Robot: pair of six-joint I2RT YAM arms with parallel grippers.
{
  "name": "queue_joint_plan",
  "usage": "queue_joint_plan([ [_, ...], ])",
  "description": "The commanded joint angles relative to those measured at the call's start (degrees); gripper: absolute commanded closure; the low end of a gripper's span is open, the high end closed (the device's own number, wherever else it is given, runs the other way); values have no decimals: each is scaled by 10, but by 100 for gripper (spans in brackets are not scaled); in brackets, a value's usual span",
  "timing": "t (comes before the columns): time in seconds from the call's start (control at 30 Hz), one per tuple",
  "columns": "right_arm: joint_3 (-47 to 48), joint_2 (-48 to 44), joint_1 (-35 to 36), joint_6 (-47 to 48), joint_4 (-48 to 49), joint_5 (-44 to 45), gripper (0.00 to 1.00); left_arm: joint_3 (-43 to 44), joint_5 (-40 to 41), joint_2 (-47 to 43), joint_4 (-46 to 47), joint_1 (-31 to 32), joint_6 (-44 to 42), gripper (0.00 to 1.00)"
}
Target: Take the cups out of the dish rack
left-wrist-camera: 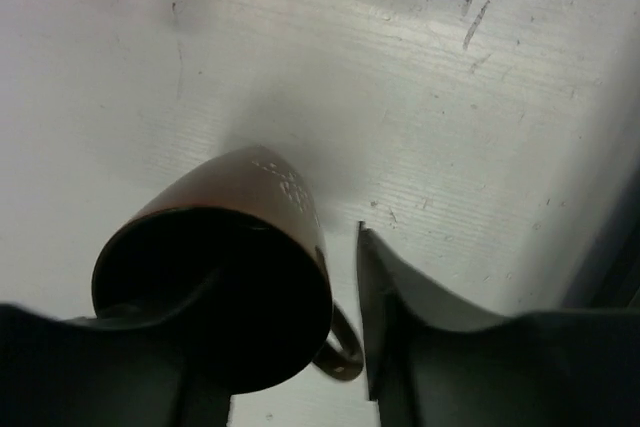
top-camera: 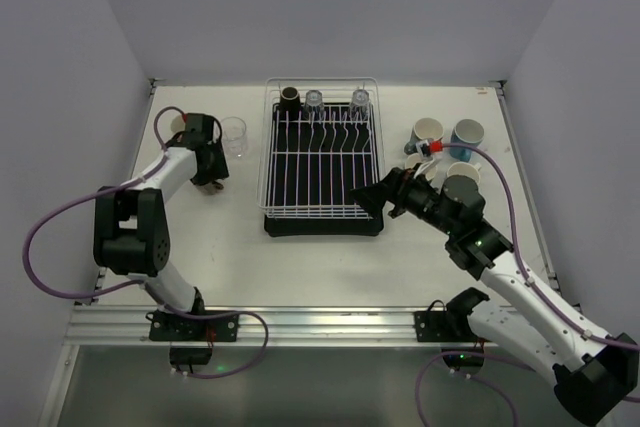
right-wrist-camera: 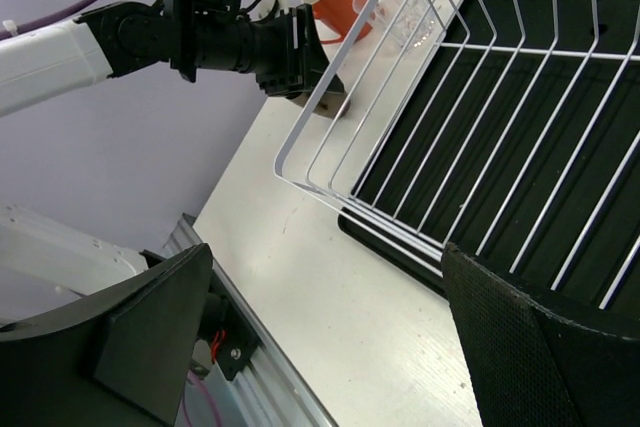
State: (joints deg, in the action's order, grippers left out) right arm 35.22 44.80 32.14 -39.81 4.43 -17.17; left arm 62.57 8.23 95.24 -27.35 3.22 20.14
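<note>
Top overhead; wrists close, low; right shares dish rack (top-camera: pixel 322 209).

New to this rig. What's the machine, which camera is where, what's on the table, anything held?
Two robot arms are bolted at the near edge of a table, each with a two-finger gripper. One picture looks down from above; the other two come from wrist cameras. Mid-table sits a white wire dish rack with a dark cup and two glasses at its far end. A cream cup and a blue cup stand right of it; a clear glass and an orange cup left. The left gripper straddles a brown cup on the table, jaws apart. The right gripper is open and empty.
</note>
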Motion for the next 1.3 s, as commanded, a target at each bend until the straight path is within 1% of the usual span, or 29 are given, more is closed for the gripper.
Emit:
queue_joint_plan([
  [0.0, 35, 13, 1, 14, -2, 10, 1, 15, 20, -2, 10, -6, -7, 47],
  [0.07, 42, 30, 2, 18, -6, 11, 1, 11, 21, -20, 14, -6, -6, 36],
  [0.1, 52, 36, 1, 23, -10, 13, 1, 8, 19, -34, 17, -6, -5, 27],
  [0.13, 58, 49, 2, 25, -13, 13, 1, 7, 17, -41, 19, -6, -5, 22],
  [0.17, 68, 56, 3, 28, -19, 13, 1, 5, 14, -48, 24, -6, -5, 13],
  [0.27, 91, 84, 2, 36, -27, 17, 1, -2, 3, -77, 33, -6, 2, 4],
  [0.3, 99, 92, 3, 43, -28, 18, 1, -8, -3, -100, 37, -6, 7, 1],
  [0.37, 133, 127, 6, 53, -42, 22, 2, -13, -10, -128, 52, -5, 11, 0],
  [0.43, 160, 157, 12, 73, -62, 28, 5, -22, -37, -186, 70, -6, 18, 0],
  [0.47, 192, 191, 14, 80, -78, 38, 5, -30, -57, -206, 104, -5, 20, 0],
  [0.5, 211, 211, 21, 97, -86, 46, 8, -47, -105, -253, 124, -4, 28, 0],
  [0.53, 233, 231, 22, 106, -106, 55, 9, -55, -126, -276, 156, -2, 35, 0],
  [0.57, 278, 277, 25, 120, -115, 68, 10, -73, -159, -321, 171, -1, 47, 0],
  [0.63, 325, 323, 29, 134, -140, 80, 14, -84, -183, -359, 188, 4, 55, 0],
  [0.67, 372, 372, 32, 146, -144, 99, 16, -94, -211, -393, 188, 6, 55, 0],
  [0.7, 395, 397, 32, 152, -150, 108, 19, -102, -225, -411, 187, 8, 54, 0],
  [0.73, 452, 423, 33, 158, -169, 117, 21, -111, -236, -431, 185, 16, 57, 0],
  [0.77, 482, 449, 34, 169, -178, 137, 23, -133, -257, -451, 186, 21, 59, 0],
  [0.8, 510, 502, 34, 175, -184, 146, 24, -147, -264, -494, 184, 27, 60, 0],
  [0.83, 542, 529, 35, 181, -201, 152, 30, -160, -271, -516, 185, 34, 61, 0],
  [0.87, 609, 558, 34, 191, -214, 159, 33, -182, -279, -553, 183, 37, 49, 0],
  [0.9, 646, 618, 35, 195, -225, 172, 35, -189, -269, -569, 179, 42, 42, 0],
  [0.93, 720, 649, 35, 199, -252, 187, 40, -193, -254, -583, 160, 67, 36, 0],
  [1.0, 794, 708, 35, 214, -277, 217, 48, -198, -211, -603, 144, 99, 10, 0],
  [1.03, 870, 766, 35, 217, -302, 225, 49, -203, -198, -609, 138, 127, 3, 0],
  [1.07, 909, 795, 35, 222, -314, 234, 49, -206, -174, -617, 135, 138, -6, 0],
  [1.13, 995, 863, 35, 224, -328, 257, 47, -206, -154, -625, 127, 170, -14, 0],
  [1.23, 1047, 906, 35, 222, -304, 274, 40, -209, -126, -633, 131, 197, -16, 0],
  [1.27, 1048, 921, 35, 219, -290, 277, 33, -213, -122, -632, 132, 202, -18, 0],
])
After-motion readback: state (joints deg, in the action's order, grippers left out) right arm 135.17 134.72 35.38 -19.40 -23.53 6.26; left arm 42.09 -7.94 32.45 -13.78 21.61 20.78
